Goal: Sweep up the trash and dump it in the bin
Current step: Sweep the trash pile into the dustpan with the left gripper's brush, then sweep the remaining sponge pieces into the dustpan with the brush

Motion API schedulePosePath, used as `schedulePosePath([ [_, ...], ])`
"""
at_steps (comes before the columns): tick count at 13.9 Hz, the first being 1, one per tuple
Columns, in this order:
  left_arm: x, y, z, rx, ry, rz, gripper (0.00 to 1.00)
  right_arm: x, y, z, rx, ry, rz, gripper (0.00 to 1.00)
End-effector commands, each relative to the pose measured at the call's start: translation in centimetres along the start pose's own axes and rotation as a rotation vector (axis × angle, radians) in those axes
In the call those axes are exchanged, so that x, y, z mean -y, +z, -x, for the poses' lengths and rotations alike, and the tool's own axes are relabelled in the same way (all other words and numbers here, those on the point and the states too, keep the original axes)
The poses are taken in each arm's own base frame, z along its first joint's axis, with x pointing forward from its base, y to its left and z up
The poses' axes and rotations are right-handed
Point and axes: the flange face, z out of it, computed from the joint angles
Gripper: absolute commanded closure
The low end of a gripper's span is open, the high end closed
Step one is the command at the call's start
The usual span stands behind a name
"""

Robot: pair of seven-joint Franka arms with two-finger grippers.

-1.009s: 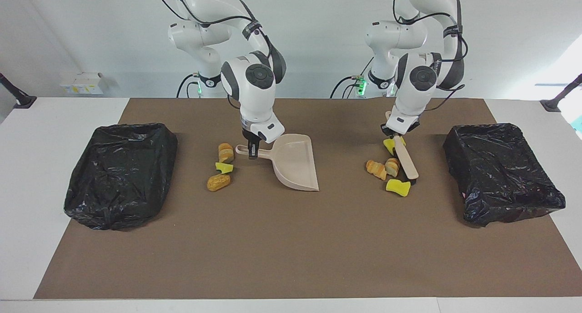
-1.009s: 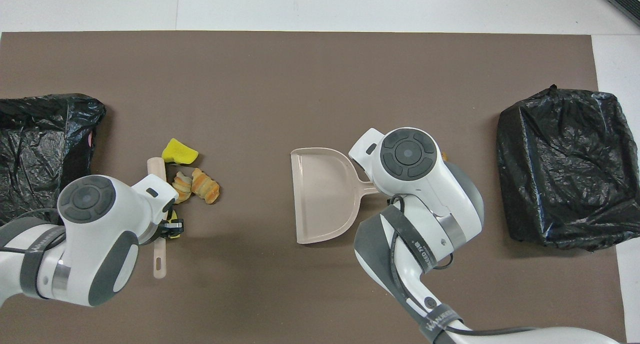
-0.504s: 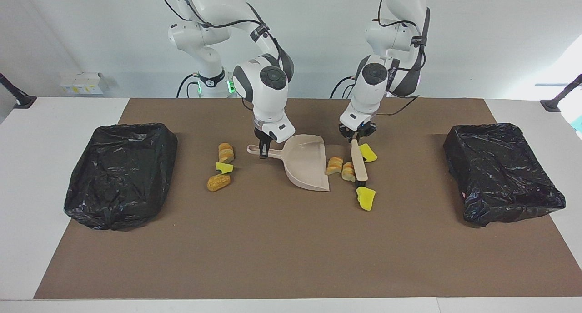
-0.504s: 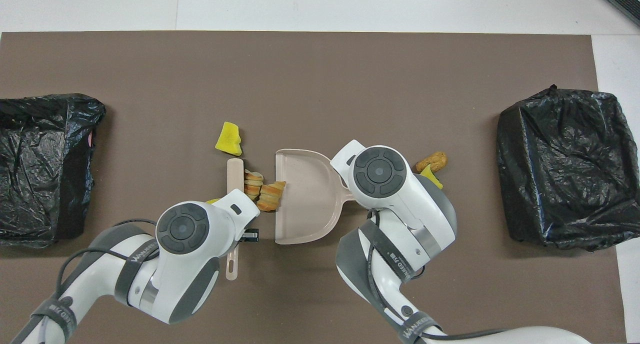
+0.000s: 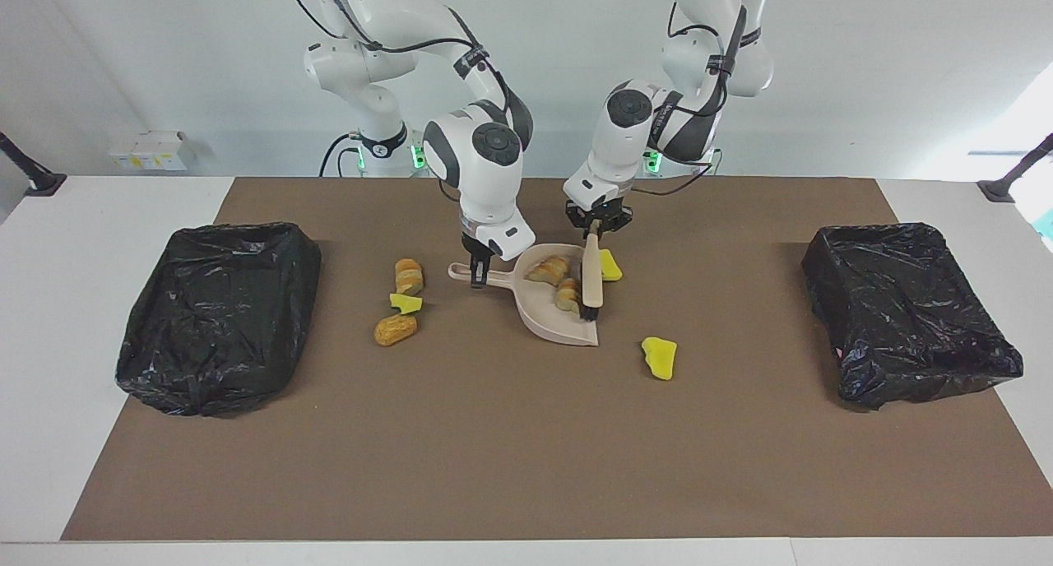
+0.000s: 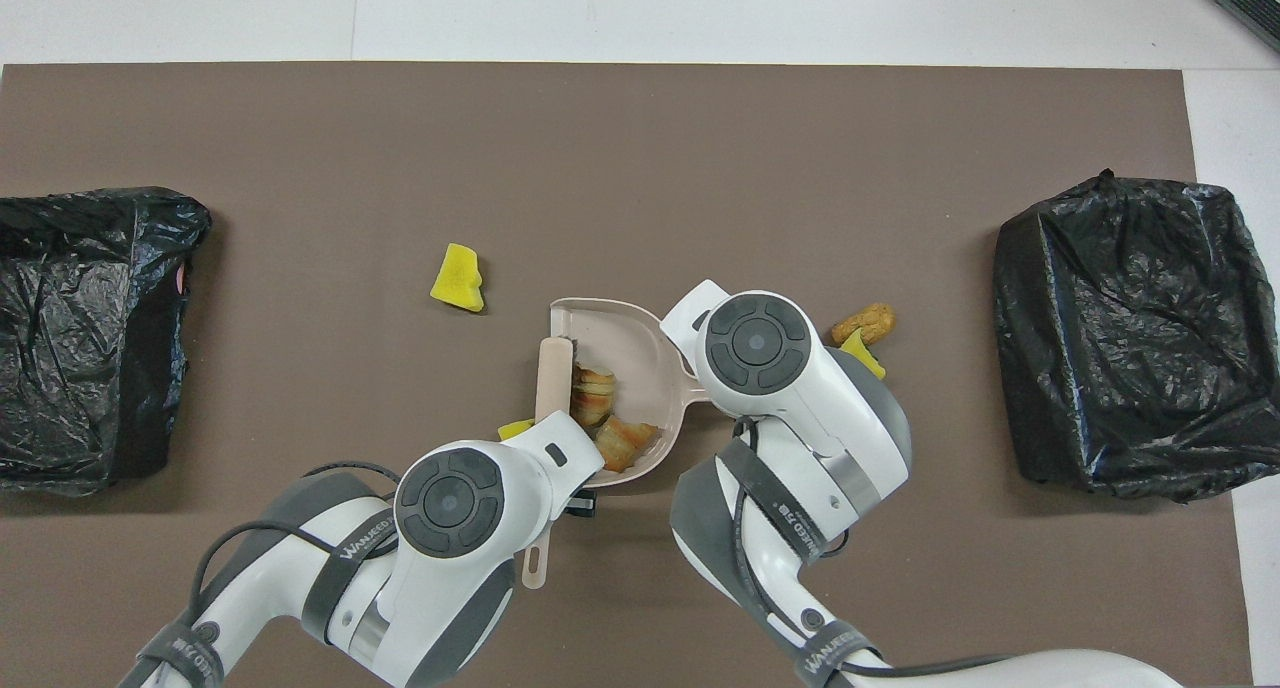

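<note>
You have two bread-like pieces lying inside the dustpan, just past the bristle end of the brush on the side toward the right gripper. One yellow sponge chunk sits on the brown mat touching the brush's back, toward the left arm's end of the table, just below the left gripper. A second sponge chunk lies well apart from both sets of jaws, farther from the robots than the pan's mouth. Three more pieces (two bread-like, one yellow) form a small cluster beside the right gripper, off the end of the pan's handle.

Your left gripper is clamped tight on the brush handle, the brush hanging down from it into the pan. Your right gripper is closed on the dustpan's handle, fingers pointing straight down, the pan flat on the mat.

Both arms lean in toward the table's middle, wrists close together above the pan. A black-lined bin stands at the right arm's end, another bin at the left arm's.
</note>
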Motion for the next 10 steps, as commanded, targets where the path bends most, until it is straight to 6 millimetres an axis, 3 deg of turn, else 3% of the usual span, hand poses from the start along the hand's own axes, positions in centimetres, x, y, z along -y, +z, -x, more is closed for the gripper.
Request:
schedulePosePath([
  [1,0.2,-4.4,-2.4,0.006,-0.106,0.03,1.0,0.1,0.5,-0.1,0.009,0.018,0.016,1.0],
  [2,2.3,-5.9,-3.8,0.008,-0.179,0.032,1.0,0.1,0.5,-0.1,0.009,0.018,0.016,1.0],
  [4,5.4,-8.6,-4.4,0.053,-0.266,0.014,1.0,0.1,0.5,-0.1,0.01,0.017,0.017,1.0],
  [7,9.5,-8.0,-1.7,0.23,-0.327,-0.072,1.0,0.0,0.5,0.0,0.013,0.017,0.017,1.0],
  [8,10.1,-7.4,0.0,0.258,-0.331,-0.089,1.0,0.0,0.5,0.0,0.013,0.017,0.017,1.0],
  [10,9.9,-4.1,4.4,0.303,-0.319,-0.138,1.0,0.0,0.5,0.1,0.014,0.018,0.016,1.0],
])
